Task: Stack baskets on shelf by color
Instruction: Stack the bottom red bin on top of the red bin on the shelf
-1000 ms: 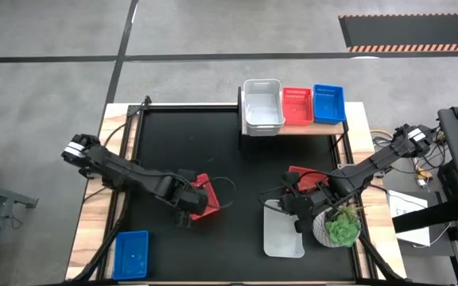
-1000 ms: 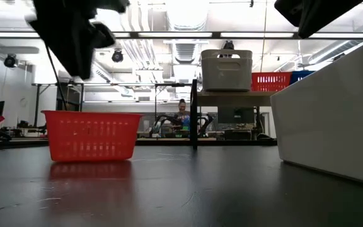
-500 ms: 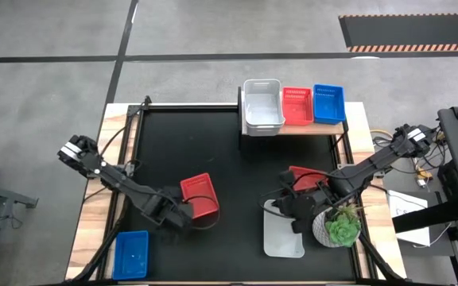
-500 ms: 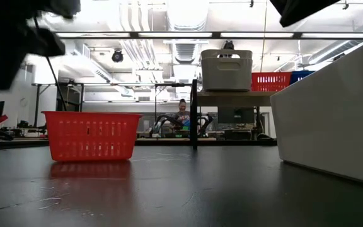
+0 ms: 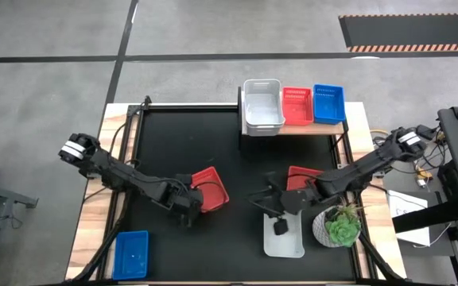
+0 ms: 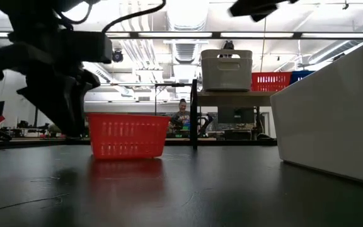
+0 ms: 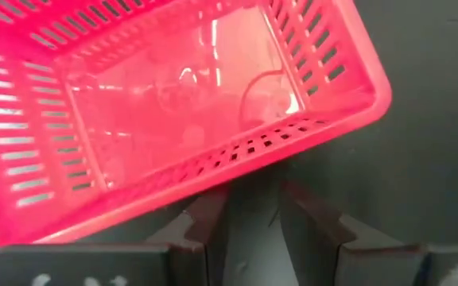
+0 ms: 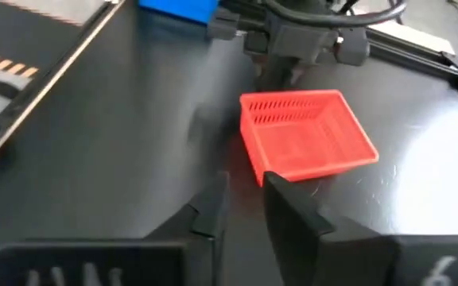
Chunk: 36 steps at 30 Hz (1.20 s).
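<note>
A red basket [image 5: 211,189] rests on its base on the black tabletop left of centre. My left gripper [image 5: 188,203] stands open at its near-left side, low to the table [image 6: 74,120]. My right gripper [image 5: 254,198] hangs open and holds nothing, above the far end of a white basket [image 5: 283,234] that lies on the table. A second red basket [image 5: 302,175] sits under the right arm. The shelf [image 5: 308,128] at the far edge carries a white basket [image 5: 262,105], a red one [image 5: 296,106] and a blue one [image 5: 329,103]. My left gripper's open fingertips [image 7: 211,199] stand against the outer face of the red basket's long wall [image 7: 245,163], low on it. They come slanting down from the table's near left. No wall lies between the fingers. The basket stands upright on the table.
A blue basket [image 5: 131,254] lies at the near left corner. A white pot with a green plant [image 5: 340,229] stands right of the white basket. Bare black tabletop lies between the two arms and in front of the shelf.
My left gripper has drawn back toward the near left, then come down and toward the right against the red basket. The basket has slid a little toward the right and turned on the table. My right gripper has gone toward the table's left and tipped up nearer level.
</note>
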### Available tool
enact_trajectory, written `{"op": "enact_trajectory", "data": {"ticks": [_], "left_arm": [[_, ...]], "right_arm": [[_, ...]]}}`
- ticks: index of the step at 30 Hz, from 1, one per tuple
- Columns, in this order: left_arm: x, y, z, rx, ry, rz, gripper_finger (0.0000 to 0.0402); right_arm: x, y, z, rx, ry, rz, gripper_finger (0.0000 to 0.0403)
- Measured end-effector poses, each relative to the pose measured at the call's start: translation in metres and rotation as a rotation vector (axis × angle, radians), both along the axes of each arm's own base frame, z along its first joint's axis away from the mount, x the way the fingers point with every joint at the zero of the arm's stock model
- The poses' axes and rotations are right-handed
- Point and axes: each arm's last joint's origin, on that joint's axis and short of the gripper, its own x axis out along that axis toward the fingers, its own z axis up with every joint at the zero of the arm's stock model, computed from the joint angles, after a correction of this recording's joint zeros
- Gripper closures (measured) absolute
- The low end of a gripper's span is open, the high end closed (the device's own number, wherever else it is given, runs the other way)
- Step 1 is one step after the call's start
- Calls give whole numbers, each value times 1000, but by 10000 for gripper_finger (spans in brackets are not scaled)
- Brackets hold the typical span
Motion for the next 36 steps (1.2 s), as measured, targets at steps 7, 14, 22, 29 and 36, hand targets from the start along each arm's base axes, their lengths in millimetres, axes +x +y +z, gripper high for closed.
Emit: {"op": "enact_trajectory", "data": {"ticks": [7,14,22,29,36], "left_arm": [[-13,1,37,9,-53,-105,309],[-40,18,89,213,-372,-177,309],[-68,32,103,325,-733,-272,309],[-85,40,78,374,-940,-285,309],[-96,44,74,363,-1024,-260,309]], "right_arm": [[49,-4,-8,-118,23,7,274],[86,-11,-10,-120,46,61,244],[113,-25,-23,-56,84,102,234],[123,-27,-44,-48,114,84,235],[133,-27,-53,-46,121,80,236]]}}
